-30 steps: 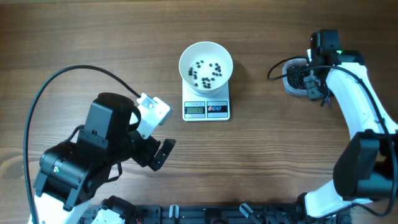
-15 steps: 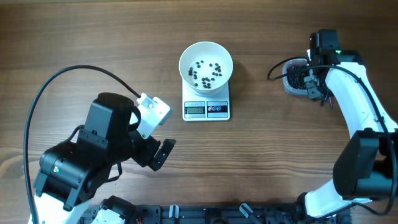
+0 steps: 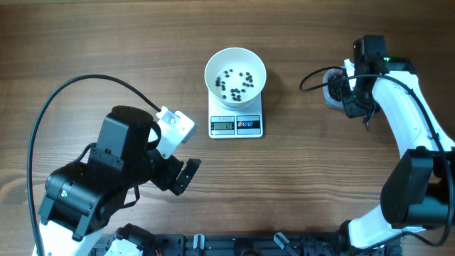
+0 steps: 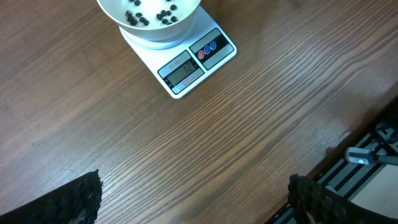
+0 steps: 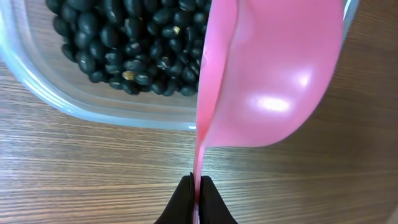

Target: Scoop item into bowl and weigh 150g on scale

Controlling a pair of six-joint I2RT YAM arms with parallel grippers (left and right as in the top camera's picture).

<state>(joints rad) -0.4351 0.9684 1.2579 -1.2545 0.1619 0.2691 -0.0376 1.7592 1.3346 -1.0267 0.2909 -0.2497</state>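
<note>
Heaped in a clear rounded plastic tub (image 5: 93, 109) at the far right of the brown wooden desk (image 3: 106, 43): small round black beans (image 5: 124, 43), packed from wall to wall in the right wrist view. Just beside that heap, a glossy pink plastic scoop (image 5: 273, 74), turned on edge, its cup over the tub's near wall and its inside hidden. Clamped together on the scoop's thin pink handle, the right pincer (image 5: 198, 199), on the near side of the tub wall, close to the beans but apart from them.

Well away from all that, toward the desk's lower left, the left pincer (image 4: 193, 202), spread wide with nothing between its dark fingers (image 4: 74, 199), hanging over bare wood short of the scale.

At mid-desk, a small white rectangular digital scale (image 3: 236, 125). On its front, a grey display (image 4: 181, 68) with dark digits too small to read. Next to that, one red and two blue round buttons (image 4: 207, 50), any lettering around them too fine to make out.

Resting on the scale's platform, a round white bowl (image 3: 235, 57), smooth-walled. Across its bottom, a thin scatter of the same black beans, far from full.
</note>
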